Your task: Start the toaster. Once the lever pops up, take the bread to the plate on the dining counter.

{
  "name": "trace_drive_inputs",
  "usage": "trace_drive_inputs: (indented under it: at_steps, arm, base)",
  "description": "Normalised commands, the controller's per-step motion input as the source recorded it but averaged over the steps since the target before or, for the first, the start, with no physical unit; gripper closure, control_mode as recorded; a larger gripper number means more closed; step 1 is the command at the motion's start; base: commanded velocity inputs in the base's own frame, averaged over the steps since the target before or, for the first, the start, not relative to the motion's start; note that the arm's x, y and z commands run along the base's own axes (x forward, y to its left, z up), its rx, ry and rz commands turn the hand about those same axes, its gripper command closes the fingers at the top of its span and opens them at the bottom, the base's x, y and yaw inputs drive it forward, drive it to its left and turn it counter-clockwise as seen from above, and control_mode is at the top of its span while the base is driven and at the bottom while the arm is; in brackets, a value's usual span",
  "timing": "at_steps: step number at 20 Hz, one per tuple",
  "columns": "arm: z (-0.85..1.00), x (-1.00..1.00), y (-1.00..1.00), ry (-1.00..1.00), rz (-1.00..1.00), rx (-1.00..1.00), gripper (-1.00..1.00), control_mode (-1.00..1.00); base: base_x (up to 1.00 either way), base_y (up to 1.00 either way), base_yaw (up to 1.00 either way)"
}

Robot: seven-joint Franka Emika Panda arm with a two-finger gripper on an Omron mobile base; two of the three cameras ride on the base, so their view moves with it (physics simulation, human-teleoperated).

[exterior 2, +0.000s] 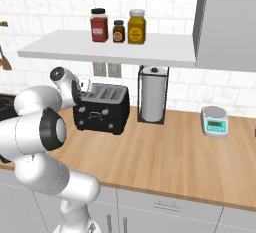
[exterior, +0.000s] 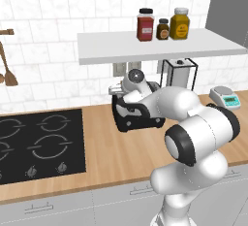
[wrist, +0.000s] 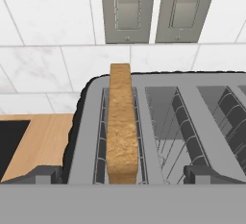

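Observation:
The black toaster (wrist: 158,122) lies just under my hand, seen from above with its silver top and wire-lined slots. The bread (wrist: 120,127), a tan slice seen edge-on, stands in the left-most slot and rises above the top. My gripper (wrist: 124,175) hangs open over the toaster's near end, its dark fingertips (wrist: 43,175) wide apart on either side of the slice and touching nothing. From the base, the toaster (exterior 2: 102,109) stands on the wall counter with my gripper (exterior 2: 85,84) over its left end; the arm hides much of the toaster (exterior: 140,118). The plate and the dining counter are out of view.
A wire-framed paper towel holder (exterior 2: 152,97) stands right of the toaster, a small scale (exterior 2: 215,121) further right. A white shelf (exterior 2: 110,49) with three jars (exterior 2: 117,26) hangs low above the toaster. The black hob (exterior: 38,145) lies to the left. Wall outlets (wrist: 127,9) sit behind.

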Motion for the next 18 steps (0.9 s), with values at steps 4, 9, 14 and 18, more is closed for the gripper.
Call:
trace_drive_inputs:
  at_steps: [4, 9, 14, 18]
  arm:
    - [0.0, 0.0, 0.01, 0.0, 0.0, 0.0, -1.0, -1.0]
    - [0.0, 0.0, 0.02, 0.0, 0.0, -0.01, -1.0, -1.0]
    - [-0.08, 0.16, 0.0, 0.0, 0.0, 0.0, -1.0, -1.0]
    - [-0.04, 0.17, 0.0, 0.0, 0.0, 0.0, -1.0, -1.0]
  base:
    - [0.0, 0.0, 0.0]
    - [0.0, 0.0, 0.0]
    - [0.0, 0.0, 0.0]
    - [0.0, 0.0, 0.0]
